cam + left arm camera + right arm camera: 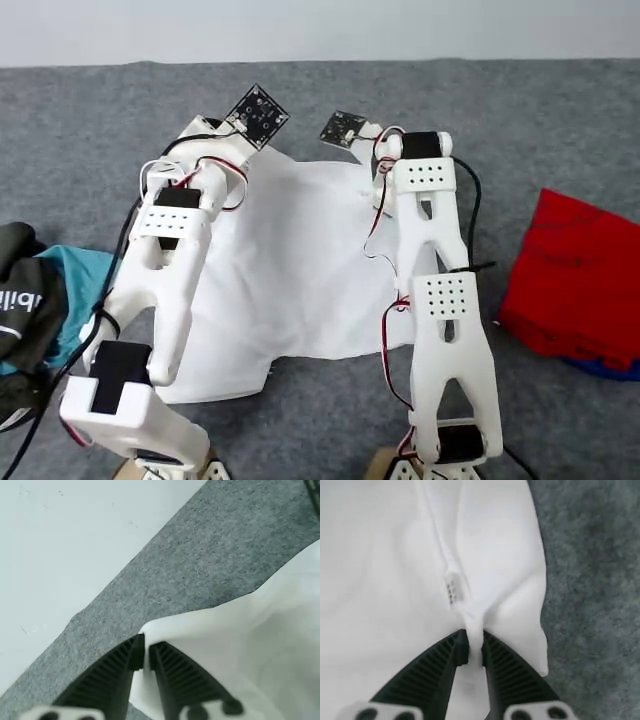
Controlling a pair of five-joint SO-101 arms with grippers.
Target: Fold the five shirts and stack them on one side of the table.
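We saw the white shirt (290, 270) spread at the centre of the grey table (100, 120). Our left gripper (144, 652) was clamped on the shirt's far corner, at about 11 o'clock, and our right gripper (475, 647) pinched a fold of it near 1 o'clock. A folded red shirt (575, 260) lay at 3 o'clock. The dark and teal shirts (45, 300) sat bunched at 9 o'clock.

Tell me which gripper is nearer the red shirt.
Right. The right gripper pinches the white shirt at its edge on the side facing the red shirt. The left gripper pinches a corner on the opposite side, farther away.
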